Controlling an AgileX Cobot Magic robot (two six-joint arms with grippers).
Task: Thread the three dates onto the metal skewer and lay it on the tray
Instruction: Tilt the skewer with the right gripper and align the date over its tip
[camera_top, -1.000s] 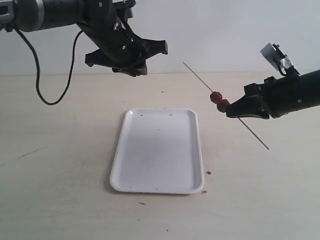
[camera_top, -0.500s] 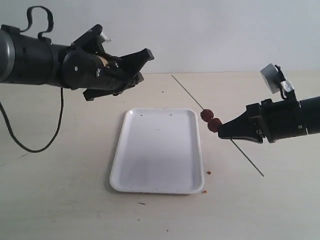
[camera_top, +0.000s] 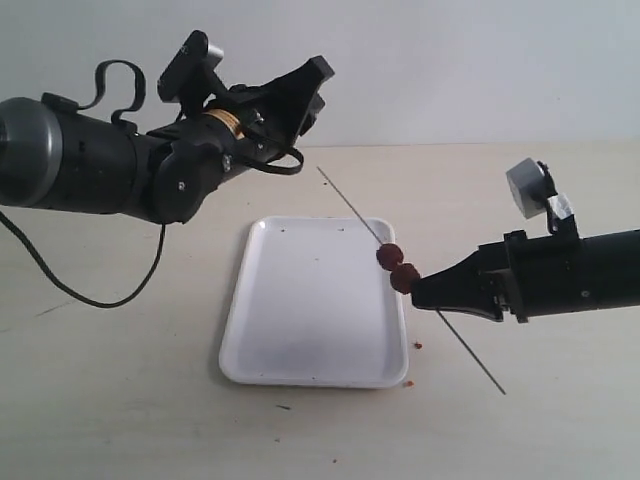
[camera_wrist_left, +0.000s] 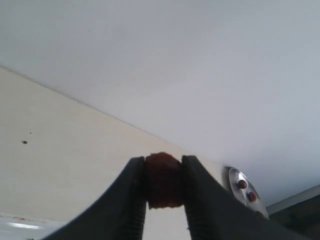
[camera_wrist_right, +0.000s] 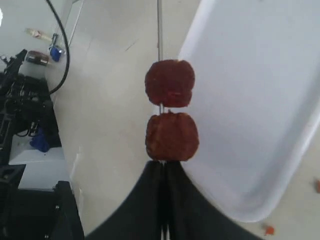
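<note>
Exterior view: the right hand (camera_top: 418, 292) is clenched on the metal skewer (camera_top: 352, 208), holding it slanted in the air over the right rim of the tray (camera_top: 300, 300), which lies flat on the table (camera_top: 120, 400). Two dates (camera_top: 390, 256) are threaded on the rod, one just beside the other, the nearer one right against the fingertips. The rod's bare end points toward the raised left hand (camera_top: 305, 100), well apart from it. Small reddish crumbs (camera_top: 418, 345) lie on the table beside the tray's right edge. Left wrist view shows the left hand grasping the third date (camera_wrist_left: 163, 181), pinched between both fingers. Right wrist view shows the fingers pressed together around the rod below the threaded pair.
</note>
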